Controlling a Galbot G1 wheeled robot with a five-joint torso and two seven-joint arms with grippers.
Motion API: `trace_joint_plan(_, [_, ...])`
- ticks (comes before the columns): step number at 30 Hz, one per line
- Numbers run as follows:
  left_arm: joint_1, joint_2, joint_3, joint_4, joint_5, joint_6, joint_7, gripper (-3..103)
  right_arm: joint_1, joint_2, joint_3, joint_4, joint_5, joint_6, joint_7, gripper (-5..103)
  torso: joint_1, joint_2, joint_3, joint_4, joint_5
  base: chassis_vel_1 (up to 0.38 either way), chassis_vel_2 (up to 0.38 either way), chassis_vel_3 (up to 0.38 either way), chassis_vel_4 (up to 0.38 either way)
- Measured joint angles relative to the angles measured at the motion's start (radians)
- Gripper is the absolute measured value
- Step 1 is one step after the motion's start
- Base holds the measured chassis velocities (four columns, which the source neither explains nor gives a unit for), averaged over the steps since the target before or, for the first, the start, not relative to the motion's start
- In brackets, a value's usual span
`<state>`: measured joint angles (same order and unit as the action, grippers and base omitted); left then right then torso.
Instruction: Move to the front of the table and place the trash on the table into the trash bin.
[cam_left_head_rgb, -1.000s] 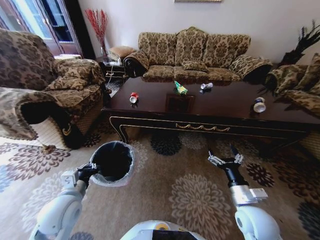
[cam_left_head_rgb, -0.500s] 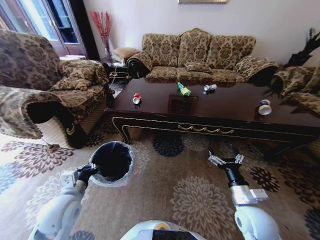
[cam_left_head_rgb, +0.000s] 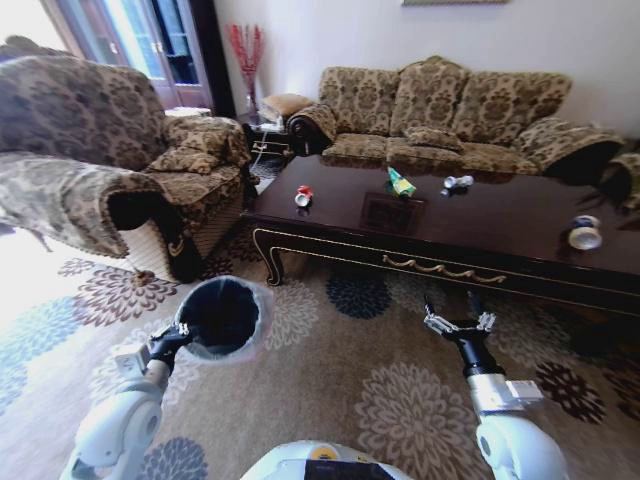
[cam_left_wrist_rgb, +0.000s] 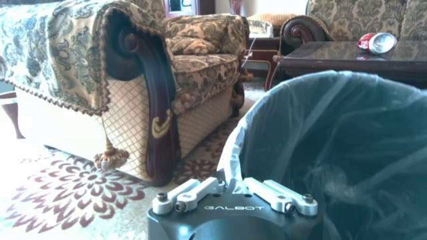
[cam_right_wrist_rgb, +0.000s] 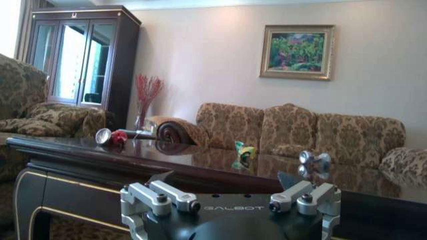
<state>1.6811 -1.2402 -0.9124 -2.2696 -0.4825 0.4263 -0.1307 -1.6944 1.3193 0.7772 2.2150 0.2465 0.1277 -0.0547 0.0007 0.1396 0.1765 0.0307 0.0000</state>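
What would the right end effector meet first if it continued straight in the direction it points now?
Probably the front edge of the table. The right end effector, open, points at it across bare carpet; depth is uncertain.

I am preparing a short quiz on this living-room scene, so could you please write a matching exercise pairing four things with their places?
Things:
1. red-and-white can
2. beige-and-white bottle
3. trash bin
4. right end effector

Places:
A. on the carpet, at the left end effector
B. near the table's right end
C. near the table's left end
D. raised over the carpet, in front of the table

Pairs: 1-C, 2-B, 3-A, 4-D
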Motion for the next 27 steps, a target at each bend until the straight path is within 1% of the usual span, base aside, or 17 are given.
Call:
trace_joint_plan(3, [0.007, 0.001, -0.002, 0.000, -0.002, -0.025, 0.010, 2, -0.006, 0.000, 0.015, -0.015, 0.004, 0.017, -0.005, 100, 0.001, 0.009, 0.006, 0.0001, 0.0002, 0.000, 0.000, 0.000, 0.000])
trace_joint_plan(4, [0.007, 0.001, -0.002, 0.000, -0.002, -0.025, 0.010, 2, -0.006, 0.000, 0.015, -0.015, 0.004, 0.017, -0.005, 100, 0.001, 0.009, 0.006, 0.0001, 0.0002, 0.000, 0.000, 0.000, 0.000])
trace_joint_plan(6, [0.016, 0.001, -0.003, 0.000, -0.002, -0.034, 0.031, 2, -0.010, -0.001, 0.024, -0.026, 0.006, 0.028, -0.010, 100, 0.002, 0.011, 0.008, 0.0000, 0.0001, 0.000, 0.000, 0.000, 0.000])
trace_joint_plan(9, [0.028, 0.001, -0.005, 0.000, 0.009, -0.035, 0.049, 2, -0.011, -0.001, 0.028, -0.037, 0.009, 0.037, -0.013, 100, 0.005, 0.019, 0.014, -0.0001, -0.0001, 0.000, 0.000, 0.000, 0.000])
trace_joint_plan(12, [0.036, 0.003, -0.005, -0.005, 0.018, -0.031, 0.053, 2, -0.012, -0.002, 0.031, -0.047, 0.010, 0.044, -0.017, 100, 0.007, 0.028, 0.021, 0.0000, 0.0000, 0.000, 0.000, 0.000, 0.000])
trace_joint_plan(15, [0.051, 0.008, -0.005, -0.019, 0.033, -0.017, 0.061, 2, -0.013, -0.001, 0.035, -0.062, 0.012, 0.057, -0.024, 100, 0.012, 0.046, 0.033, 0.0000, 0.0000, 0.000, 0.000, 0.000, 0.000])
trace_joint_plan(21, [0.057, 0.018, -0.005, -0.031, 0.035, -0.011, 0.060, 2, -0.018, 0.001, 0.039, -0.072, 0.013, 0.069, -0.031, 100, 0.018, 0.067, 0.048, -0.0001, 0.0001, 0.000, 0.000, 0.000, 0.000])
trace_joint_plan(24, [0.057, 0.013, -0.006, -0.034, 0.030, -0.016, 0.041, 2, -0.025, -0.004, 0.043, -0.070, 0.016, 0.067, -0.031, 100, 0.023, 0.083, 0.059, -0.0001, 0.0001, 0.000, 0.000, 0.000, 0.000])
trace_joint_plan(25, [0.057, 0.013, -0.006, -0.034, 0.030, -0.016, 0.041, 2, -0.025, -0.004, 0.043, -0.070, 0.016, 0.067, -0.031, 100, 0.023, 0.083, 0.059, -0.0001, 0.0001, 0.000, 0.000, 0.000, 0.000])
trace_joint_plan(27, [0.052, 0.007, -0.009, -0.022, 0.027, -0.027, 0.039, 2, -0.028, -0.023, 0.044, -0.056, 0.026, 0.057, -0.032, 100, 0.027, 0.094, 0.067, -0.0001, 0.0001, 0.000, 0.000, 0.000, 0.000])
